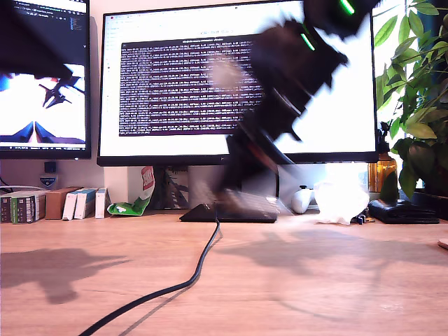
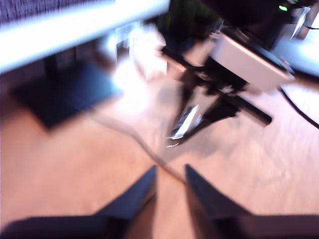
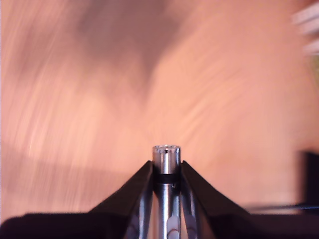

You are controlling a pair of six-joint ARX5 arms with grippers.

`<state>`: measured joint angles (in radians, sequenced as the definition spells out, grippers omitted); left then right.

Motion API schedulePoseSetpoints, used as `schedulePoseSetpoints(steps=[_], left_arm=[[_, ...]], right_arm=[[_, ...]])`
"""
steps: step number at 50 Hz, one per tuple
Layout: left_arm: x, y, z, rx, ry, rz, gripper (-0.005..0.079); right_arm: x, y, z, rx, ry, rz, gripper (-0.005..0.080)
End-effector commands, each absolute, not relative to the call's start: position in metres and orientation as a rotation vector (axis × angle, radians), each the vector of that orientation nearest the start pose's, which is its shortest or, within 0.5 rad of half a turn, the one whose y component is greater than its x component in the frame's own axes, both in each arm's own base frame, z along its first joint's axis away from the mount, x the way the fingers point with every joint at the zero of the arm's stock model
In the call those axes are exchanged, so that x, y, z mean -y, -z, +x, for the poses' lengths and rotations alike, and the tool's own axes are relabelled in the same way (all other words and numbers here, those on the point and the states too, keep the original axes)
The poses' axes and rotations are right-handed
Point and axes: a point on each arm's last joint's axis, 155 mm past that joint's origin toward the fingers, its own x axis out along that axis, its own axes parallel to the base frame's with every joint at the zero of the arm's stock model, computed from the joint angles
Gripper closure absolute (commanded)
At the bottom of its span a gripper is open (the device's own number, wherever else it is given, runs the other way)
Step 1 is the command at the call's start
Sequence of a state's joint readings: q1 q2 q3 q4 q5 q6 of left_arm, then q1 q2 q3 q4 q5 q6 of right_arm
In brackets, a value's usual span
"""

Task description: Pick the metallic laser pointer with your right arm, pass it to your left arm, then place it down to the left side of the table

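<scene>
The metallic laser pointer point(image 3: 166, 158) is a shiny silver cylinder held between the black fingers of my second gripper point(image 3: 166, 167), which is shut on it above the wooden table point(image 3: 75, 99). In the first wrist view the same pointer point(image 2: 185, 122) hangs tilted under the white-grey block of my second gripper point(image 2: 194, 124). My first gripper point(image 2: 169, 172) faces it from a short distance, its fingers slightly apart with nothing between them. In the exterior view the second arm point(image 1: 287, 91) is a black blur with green lights, and the pointer cannot be made out there.
A black cable point(image 1: 203, 259) snakes across the table point(image 1: 315, 280). Monitors point(image 1: 182, 84), a dark stand base point(image 1: 231, 210), small boxes point(image 1: 77, 203), a white crumpled object point(image 1: 341, 199) and a plant point(image 1: 420, 105) line the back. Another dark blurred arm point(image 1: 31, 35) shows at the exterior view's upper left.
</scene>
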<state>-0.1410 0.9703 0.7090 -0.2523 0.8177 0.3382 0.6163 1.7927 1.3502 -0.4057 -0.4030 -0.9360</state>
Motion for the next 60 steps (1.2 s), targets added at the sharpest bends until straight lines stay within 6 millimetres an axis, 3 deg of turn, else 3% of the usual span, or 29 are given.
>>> schedulePoseSetpoints(steps=[1, 8, 14, 25, 37, 60], left_arm=[[0.182, -0.229, 0.266, -0.300, 1.047, 0.131, 0.0379], [0.194, -0.242, 0.266, -0.235, 1.096, 0.127, 0.0379], [0.203, -0.249, 0.271, -0.205, 1.122, 0.099, 0.0379], [0.215, -0.260, 0.285, -0.161, 1.158, 0.009, 0.0379], [0.225, -0.284, 0.293, -0.074, 1.206, -0.072, 0.0379], [0.246, -0.309, 0.278, 0.010, 1.263, -0.102, 0.0381]], right_arm=[[-0.348, -0.177, 0.346, -0.358, -1.278, -0.720, 0.0763], [-0.371, -0.234, 0.329, -0.306, -1.385, -0.484, 0.0763], [-0.383, -0.277, 0.315, -0.238, -1.477, -0.382, 0.0763], [-0.392, -0.333, 0.297, -0.113, -1.587, -0.305, 0.0763], [-0.397, -0.352, 0.291, -0.046, -1.616, -0.296, 0.0763], [-0.414, -0.363, 0.272, 0.024, -1.659, -0.303, 0.0763]])
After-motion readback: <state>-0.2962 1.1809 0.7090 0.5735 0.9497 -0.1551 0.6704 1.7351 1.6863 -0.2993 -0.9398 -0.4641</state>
